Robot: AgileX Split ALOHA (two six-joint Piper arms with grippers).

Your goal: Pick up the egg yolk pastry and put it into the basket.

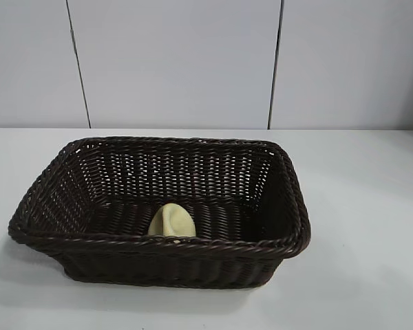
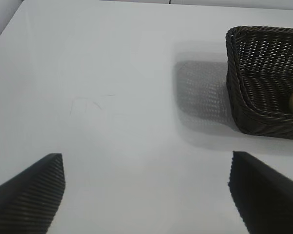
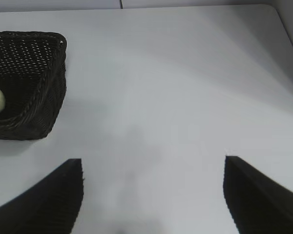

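Seen from its own wrist camera, the left end effector hangs over bare white bench with its two dark ribbed fingers spread wide and nothing between them. Ahead of it and off toward its right-hand finger stands the basket, well apart from the fingertips, one braided corner turned toward the camera and a grey shadow lying on the bench beside it.

The right end effector is likewise spread wide and empty above the bench, its fingers clear of everything. The basket lies ahead of it and off toward the opposite side, again well apart, and a sliver of pale yellow shows inside against the dark weave.

That sliver is the egg yolk pastry. In the exterior view it rests on the floor of the basket, close behind the near wall and about midway along it, its rounded top just showing over the braided rim. Neither arm appears in this view. The dark brown wicker basket sits flat on the bench, its sloping sides widening upward. Beyond the bench rises a pale panelled wall crossed by two thin dark seams.
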